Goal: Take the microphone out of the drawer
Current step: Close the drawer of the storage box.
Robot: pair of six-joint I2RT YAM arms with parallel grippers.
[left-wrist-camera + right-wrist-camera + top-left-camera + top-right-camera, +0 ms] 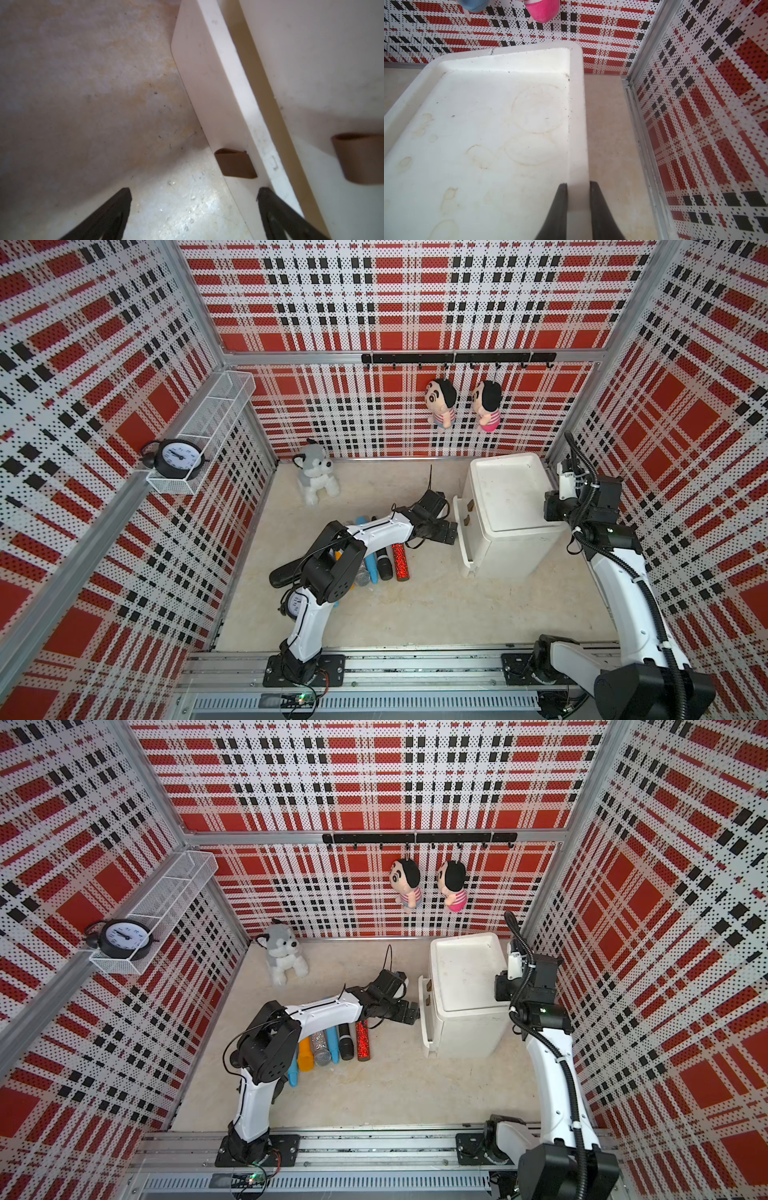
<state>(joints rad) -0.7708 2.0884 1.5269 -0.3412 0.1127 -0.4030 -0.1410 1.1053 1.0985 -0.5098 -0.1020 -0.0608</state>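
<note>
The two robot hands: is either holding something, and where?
The right hand pinches the white plastic drawer cabinet by its raised top rim. The left hand is open, holding nothing.

Back right: cabinet [511,506], drawer [459,518] ajar on its left face. On floor left of it: mics [332,1044] in a row. Back left: dog [316,477]. Left wall: clock [178,457] in shelf [216,406]. Back wall: dolls [440,402].

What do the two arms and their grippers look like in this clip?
Both arms have white shell links with black joint housings. The left arm carries a thin loose black cable; the right arm a thick ribbed black hose. The left gripper and right gripper have black fingers tapering to tips.
</note>
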